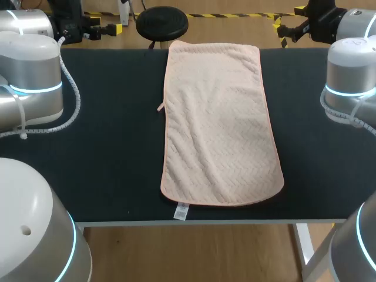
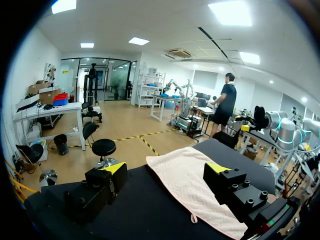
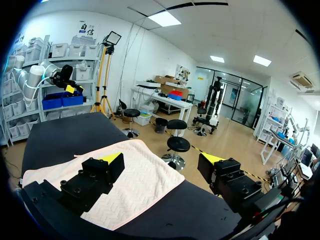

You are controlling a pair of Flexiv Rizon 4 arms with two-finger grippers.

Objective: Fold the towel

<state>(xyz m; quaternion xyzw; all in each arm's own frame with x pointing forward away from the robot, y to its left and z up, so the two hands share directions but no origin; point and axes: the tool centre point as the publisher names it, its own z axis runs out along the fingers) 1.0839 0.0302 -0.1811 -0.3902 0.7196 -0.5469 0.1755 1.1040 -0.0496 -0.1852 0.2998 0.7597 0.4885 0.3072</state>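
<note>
A pale pink towel (image 1: 220, 123) lies flat and unfolded on the dark table (image 1: 100, 170), running from the far edge almost to the near edge. A white label (image 1: 181, 211) hangs at its near hem. My left gripper (image 1: 114, 28) hovers beyond the far left of the table, open and holding nothing. My right gripper (image 1: 281, 29) is at the far right, also open and holding nothing. In the left wrist view the towel (image 2: 195, 187) lies below and ahead of the open gripper (image 2: 167, 170). In the right wrist view the towel (image 3: 135, 185) lies to the left, behind the open gripper's left finger.
Bare dark tabletop stretches on both sides of the towel, to the left (image 1: 111, 117) and to the right (image 1: 311, 147). The table's near edge (image 1: 235, 222) runs just past the towel's hem. A small loop (image 1: 160, 107) sticks out from the towel's left side.
</note>
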